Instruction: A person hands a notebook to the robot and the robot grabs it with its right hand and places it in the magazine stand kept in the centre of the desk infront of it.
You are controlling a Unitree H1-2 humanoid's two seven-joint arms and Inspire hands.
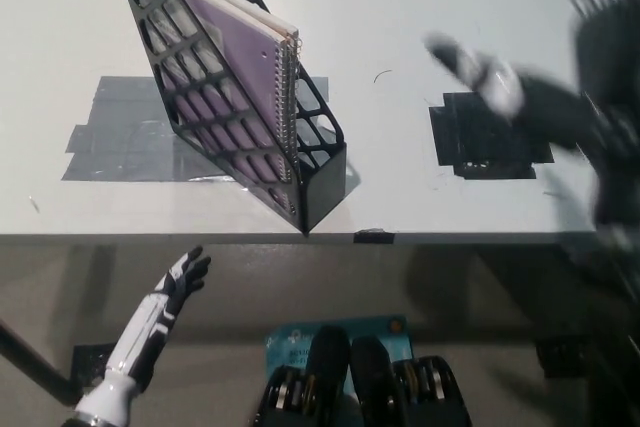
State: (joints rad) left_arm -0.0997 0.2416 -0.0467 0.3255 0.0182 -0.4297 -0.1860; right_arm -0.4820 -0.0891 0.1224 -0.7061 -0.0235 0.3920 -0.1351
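Observation:
A purple spiral-bound notebook (pixel 235 42) stands inside the black lattice magazine stand (pixel 322 179) on the white desk, spiral edge facing me. My black right hand (pixel 530 97) is blurred at the right, above the desk and well clear of the stand, holding nothing; its fingers are too smeared to read. My white left hand (pixel 175 287) rests below the desk's front edge at the lower left, fingers spread, holding nothing.
Grey tape (pixel 110 137) lies under and left of the stand. A black tape patch (pixel 475 142) sits on the desk at the right, below my right hand. The desk's front edge (pixel 420 238) runs across the picture.

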